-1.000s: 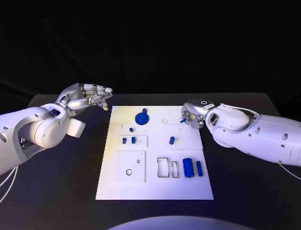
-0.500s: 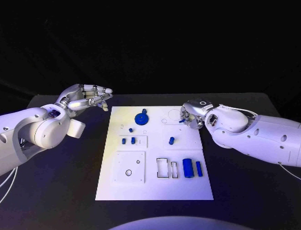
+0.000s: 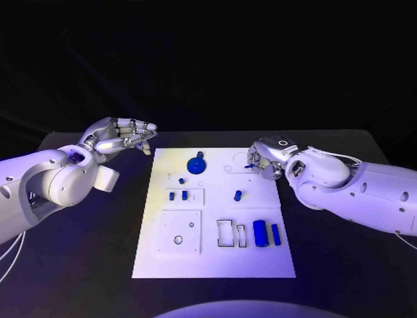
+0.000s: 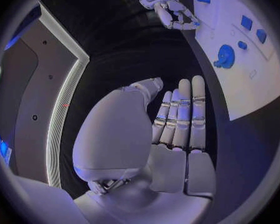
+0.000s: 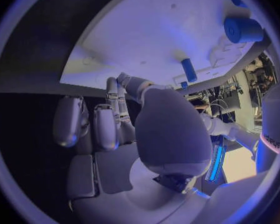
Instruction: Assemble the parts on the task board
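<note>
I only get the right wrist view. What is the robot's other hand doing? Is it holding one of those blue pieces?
Observer: No. In the left wrist view the left hand has a bare palm and nothing in its fingers.
Operator: So where is it?
Observer: The head view shows it raised beside the far left corner of the task board, off the board and over the black table.
Operator: Is there any blue piece near it?
Observer: The nearest is a round blue disc. It lies at the board's far end, between the left hand and the right hand.
</note>
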